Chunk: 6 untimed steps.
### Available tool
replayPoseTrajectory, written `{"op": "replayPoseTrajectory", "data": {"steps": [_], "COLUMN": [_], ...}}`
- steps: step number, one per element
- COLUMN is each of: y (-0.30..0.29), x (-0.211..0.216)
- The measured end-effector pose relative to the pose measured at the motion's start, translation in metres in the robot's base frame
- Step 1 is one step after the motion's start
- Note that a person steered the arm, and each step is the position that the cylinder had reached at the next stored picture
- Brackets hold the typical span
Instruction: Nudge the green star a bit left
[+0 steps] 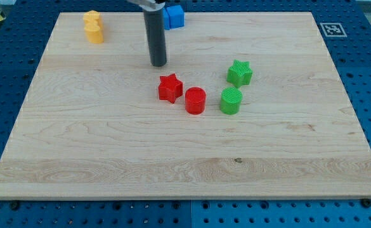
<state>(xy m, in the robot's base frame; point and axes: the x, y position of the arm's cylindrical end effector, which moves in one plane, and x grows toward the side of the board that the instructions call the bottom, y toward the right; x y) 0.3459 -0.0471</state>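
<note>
The green star sits right of the tabletop's middle, nearer the top edge, with a green cylinder just below it. A red cylinder and red star lie to their left. My tip stands above the red star, well left of the green star. There are no fingers, only the rod. A yellow block is near the top-left corner, a blue block at the top edge.

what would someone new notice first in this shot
The dark rod dropping from the view's top, my tip resting on the wooden board, above-left of the red star. Right of it cluster the red cylinder, green cylinder and green star.
</note>
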Motion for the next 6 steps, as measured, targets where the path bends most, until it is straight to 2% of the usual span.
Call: {"op": "replayPoseTrajectory", "data": {"steps": [1,2,3,4,6], "y": [0.053,0.13,0.214,0.244,0.228], "x": [-0.022,-0.028,-0.006,0.041,0.048]}}
